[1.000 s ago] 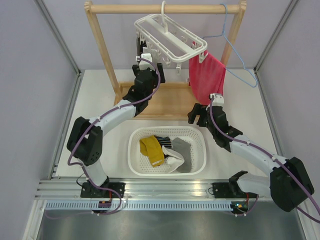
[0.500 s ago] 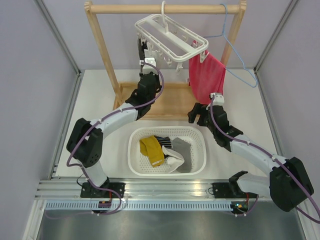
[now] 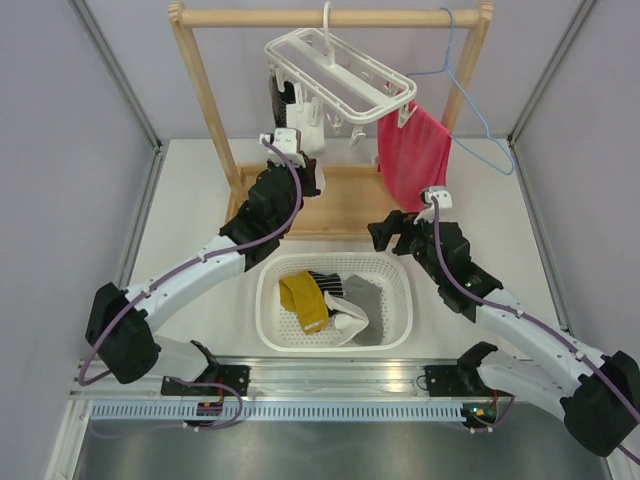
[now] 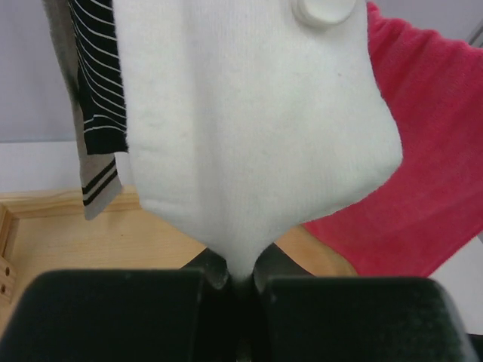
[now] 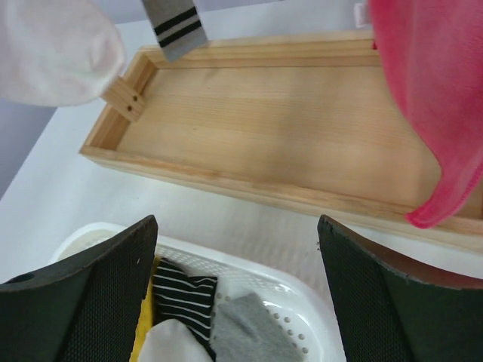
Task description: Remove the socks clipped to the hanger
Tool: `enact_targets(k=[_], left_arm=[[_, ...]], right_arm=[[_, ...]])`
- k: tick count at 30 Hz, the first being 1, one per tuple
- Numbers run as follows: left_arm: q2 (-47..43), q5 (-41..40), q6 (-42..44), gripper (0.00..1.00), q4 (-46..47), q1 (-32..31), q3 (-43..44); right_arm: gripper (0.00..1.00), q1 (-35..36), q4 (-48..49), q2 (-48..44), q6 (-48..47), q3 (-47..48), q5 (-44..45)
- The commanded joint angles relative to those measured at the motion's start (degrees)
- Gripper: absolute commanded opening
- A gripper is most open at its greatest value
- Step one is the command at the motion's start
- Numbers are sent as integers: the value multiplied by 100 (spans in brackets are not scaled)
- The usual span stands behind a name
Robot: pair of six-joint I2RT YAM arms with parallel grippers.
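Two arms are at work above the table (image 3: pixel 190 200). The left arm stretches forward and upward from its base, its wrist raised to just under the hanger (image 3: pixel 335 75). The left tool (image 4: pixel 240 273) is pinched together on the lowest tip of the hanging white sock (image 4: pixel 249 128). The right arm bends at the elbow and reaches over the far rim of the basket (image 3: pixel 405 290). The right tool (image 5: pixel 235 226) has its fingers spread wide apart with nothing between them, and it faces the wooden tray (image 5: pixel 264 105).

Three socks hang from the hanger, which is hooked on the wooden rail (image 3: pixel 330 17). They are the hanging white sock, a hanging striped sock (image 4: pixel 98 75) in black and white just to its left, and a hanging grey sock (image 4: pixel 98 188) with dark bands behind that.

Four socks lie in the one basket: a yellow sock (image 3: pixel 300 297), a black-and-white sock (image 3: pixel 325 282), a plain grey sock (image 3: pixel 365 295) and a cream sock (image 3: pixel 350 325).

One red towel (image 4: pixel 423 166) hangs at the hanger's right end. One blue wire hanger (image 3: pixel 480 110) hangs from the rail further right.
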Motion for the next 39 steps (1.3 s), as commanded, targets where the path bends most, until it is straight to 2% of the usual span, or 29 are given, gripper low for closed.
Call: enact_targets(k=[1, 13, 19, 23, 29, 32, 35, 39], left_arm=[[-461, 145, -256, 2, -199, -201, -295], [-1664, 505, -414, 2, -990, -561, -876], [-1964, 769, -362, 2, -1439, -597, -832], [-1982, 910, -265, 2, -1641, -606, -788], [-1903, 1111, -265, 2, -1711, -606, -692], [-1877, 1208, -291, 2, -1720, -606, -648], [-1894, 1261, -309, 2, -1747, -606, -621], [-1947, 1288, -309, 2, -1782, -606, -639]], right_arm=[[90, 557, -77, -114, -185, 401, 390], [87, 2446, -622, 342, -396, 1824, 1568], [87, 2853, -850, 912, -624, 3107, 1665], [88, 2897, -860, 1274, -853, 4090, 1682], [91, 2888, -1457, 1932, -1388, 5496, 2069], [92, 2792, -1677, 2276, -1495, 6086, 1974], [92, 2494, -1853, 2496, -1390, 6438, 1885], [92, 1766, -1950, 2680, -960, 6624, 1027]])
